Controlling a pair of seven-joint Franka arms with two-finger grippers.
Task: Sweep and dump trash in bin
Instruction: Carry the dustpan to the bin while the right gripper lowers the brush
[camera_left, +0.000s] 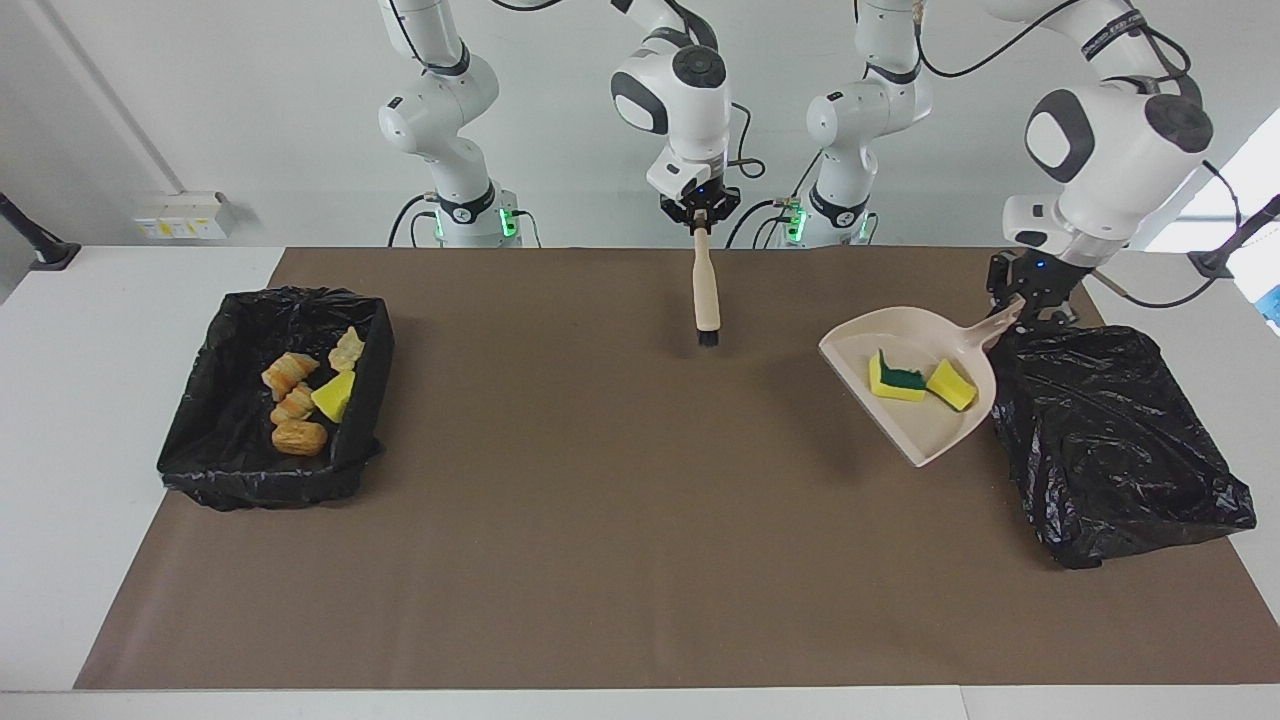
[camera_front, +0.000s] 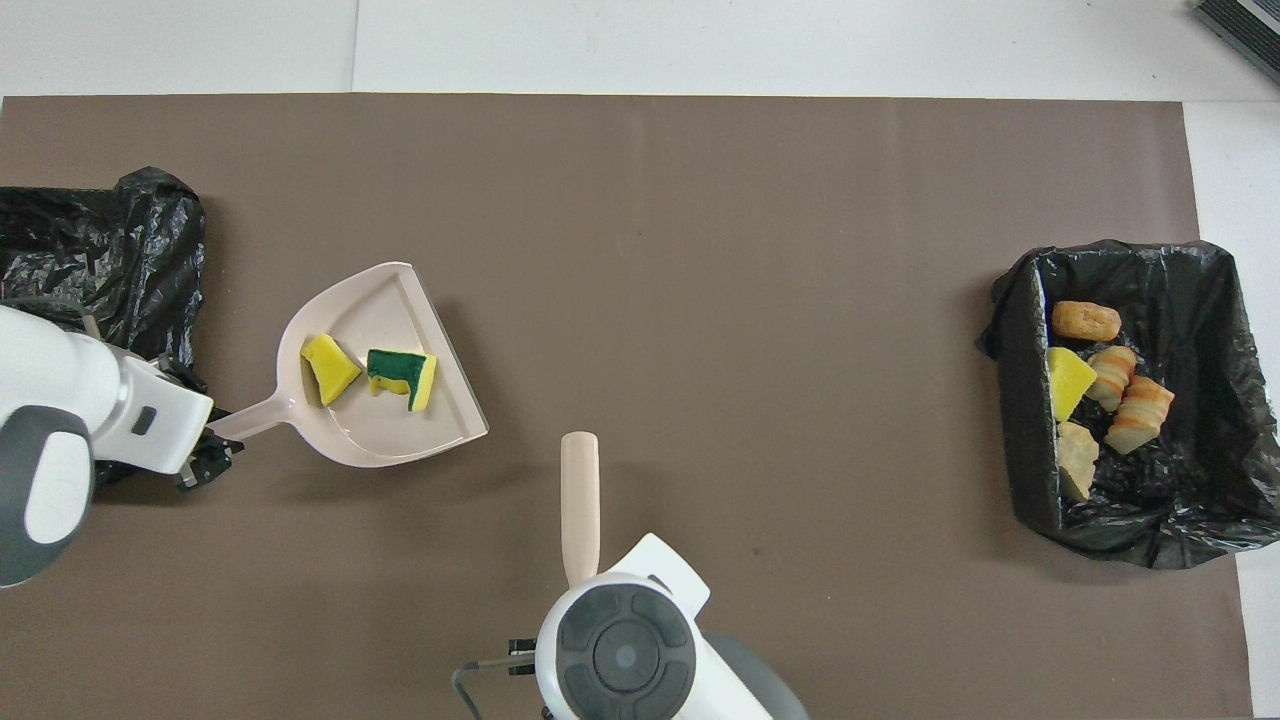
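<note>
My left gripper (camera_left: 1020, 308) is shut on the handle of the beige dustpan (camera_left: 925, 430), holding it raised beside the black-bagged bin (camera_left: 1110, 440) at the left arm's end. Two pieces of trash lie in the pan: a yellow-and-green sponge chunk (camera_left: 897, 377) and a yellow sponge chunk (camera_left: 951, 385). From overhead the dustpan (camera_front: 380, 300) carries the same chunks (camera_front: 403, 365) (camera_front: 328, 367), with the left gripper (camera_front: 205, 455) on the handle. My right gripper (camera_left: 701, 222) is shut on the beige brush (camera_left: 706, 290), which hangs bristles-down over the mat near the robots.
A second black-lined bin (camera_left: 260, 480) at the right arm's end holds several pieces: golden-brown rolls (camera_left: 297, 436), a yellow chunk (camera_left: 334, 396) and a pale lump (camera_left: 347, 350). A brown mat (camera_left: 600, 520) covers the table between the two bins.
</note>
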